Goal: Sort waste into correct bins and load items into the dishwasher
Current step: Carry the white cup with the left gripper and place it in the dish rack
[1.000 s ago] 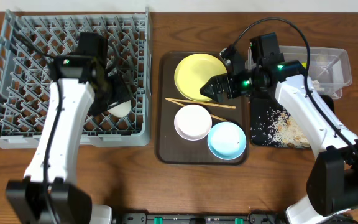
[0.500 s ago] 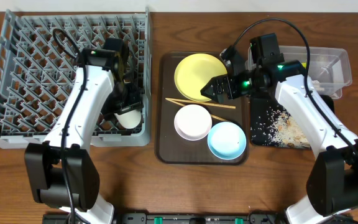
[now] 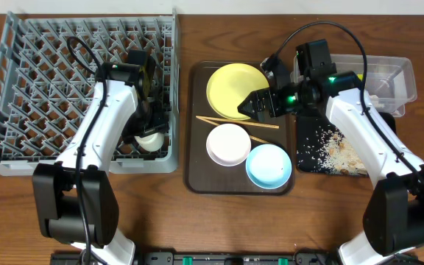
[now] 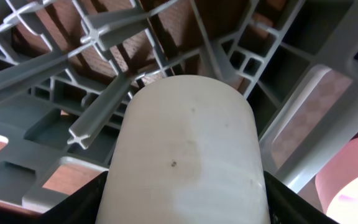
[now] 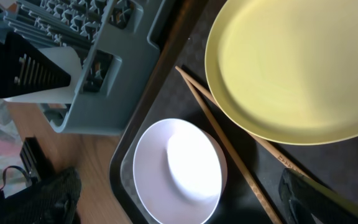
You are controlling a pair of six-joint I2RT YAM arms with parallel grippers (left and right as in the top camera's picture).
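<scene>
The left fingers (image 4: 92, 208) are clenching a small white cylindrical cup (image 4: 188, 143), holding it among the pegs of the large grey plastic dish rack (image 3: 79, 163) — grid bars lying just beyond it. The right fingers (image 5: 51, 199) are hanging spread, gripping nothing — two thin wooden chopsticks (image 5: 229, 148) and a round white bowl (image 5: 178, 171) lying between them, a round yellow plate (image 5: 291, 68) just ahead.

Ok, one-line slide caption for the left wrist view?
Left gripper holding a small white cup inside the grey dish rack, among its upright pegs.
</scene>
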